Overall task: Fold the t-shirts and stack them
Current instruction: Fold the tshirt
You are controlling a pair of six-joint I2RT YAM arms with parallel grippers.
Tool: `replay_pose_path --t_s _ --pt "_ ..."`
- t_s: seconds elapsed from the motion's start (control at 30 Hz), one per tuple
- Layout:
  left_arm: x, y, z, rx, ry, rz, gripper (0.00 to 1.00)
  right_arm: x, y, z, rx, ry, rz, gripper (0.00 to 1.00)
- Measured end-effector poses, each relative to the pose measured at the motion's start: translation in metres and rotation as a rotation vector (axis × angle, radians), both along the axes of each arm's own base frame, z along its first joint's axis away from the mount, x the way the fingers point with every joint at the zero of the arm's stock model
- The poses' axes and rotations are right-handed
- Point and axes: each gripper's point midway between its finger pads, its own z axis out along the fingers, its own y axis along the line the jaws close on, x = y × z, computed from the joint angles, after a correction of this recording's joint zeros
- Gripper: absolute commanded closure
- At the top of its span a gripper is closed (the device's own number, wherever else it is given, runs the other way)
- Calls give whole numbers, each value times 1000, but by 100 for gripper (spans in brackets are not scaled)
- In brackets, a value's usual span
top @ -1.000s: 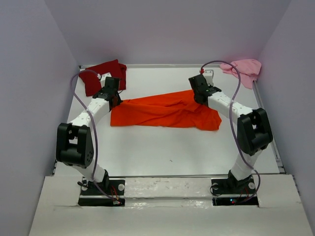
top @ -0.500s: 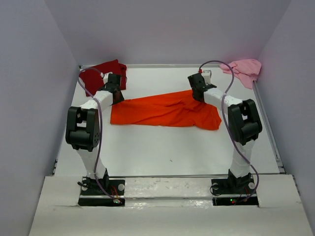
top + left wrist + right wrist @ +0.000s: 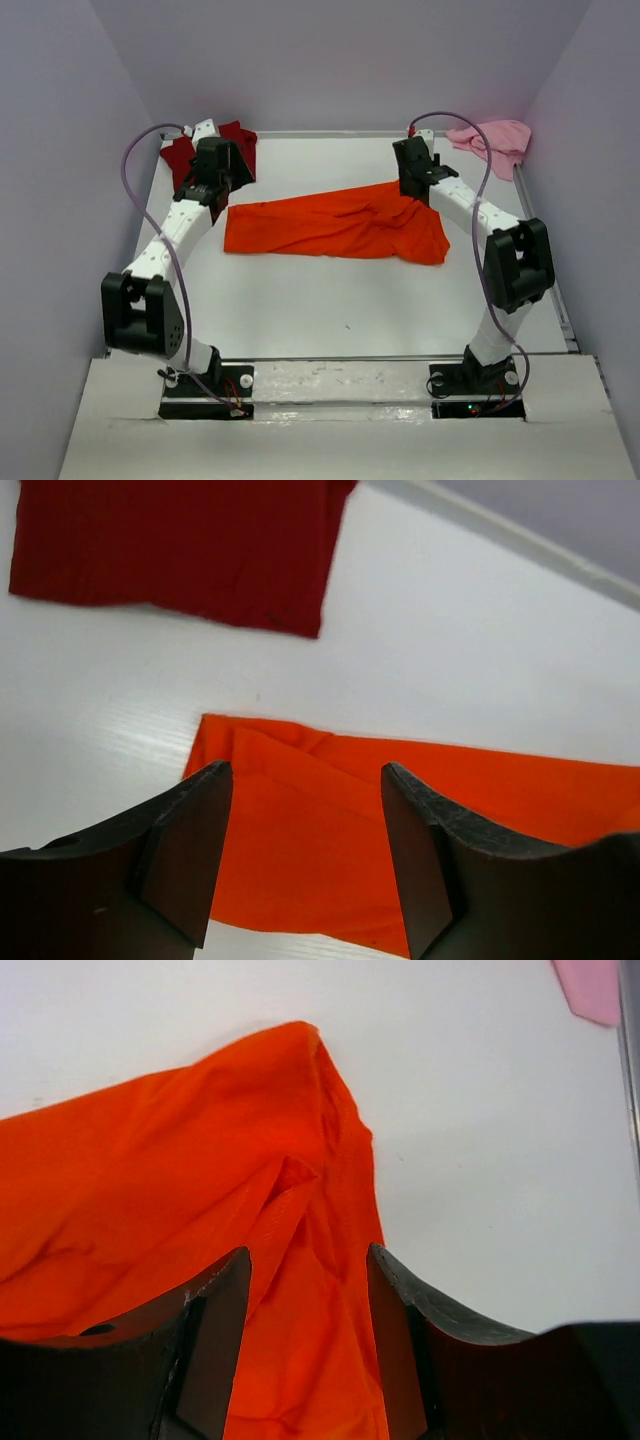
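Note:
The bright orange t-shirt (image 3: 330,225) lies folded into a long band across the middle of the white table (image 3: 340,310). My left gripper (image 3: 213,183) hovers open above its left end (image 3: 450,810), nothing between the fingers (image 3: 190,860). Above its far right corner (image 3: 180,1160) my right gripper (image 3: 417,182) is open too, with the creased cloth lying below the gap. In the wrist views the left gripper (image 3: 305,780) and the right gripper (image 3: 308,1260) show wide jaws. The dark red t-shirt (image 3: 240,142) lies folded at the back left (image 3: 180,540). The pale pink t-shirt (image 3: 495,140) is bunched at the back right (image 3: 590,985).
A raised rail (image 3: 330,133) runs along the table's far edge and another rail (image 3: 545,260) down the right side. Grey walls close in the left, back and right. Purple cables (image 3: 135,175) loop beside both arms.
Both grippers have opened and let go of the orange t-shirt, then risen slightly toward the far edge. The shirt's far edge has settled flat on the table.

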Motion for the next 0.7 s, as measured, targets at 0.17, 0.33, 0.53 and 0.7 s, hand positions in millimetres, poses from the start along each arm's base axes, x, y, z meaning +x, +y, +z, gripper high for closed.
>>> replay_pose_path --t_s 0.17,0.33,0.53,0.7 --pt "-28 -45 69 -23 -205 -123 28 -21 31 21 97 -27 99 44" --pt "-31 -61 68 -37 -210 -174 28 -50 69 -17 153 89 209 44" --pt "-29 -57 53 -29 -171 -167 28 -64 92 -54 195 193 250 44" --pt "-29 -56 52 -28 -171 -164 28 -66 94 -71 213 227 230 44"
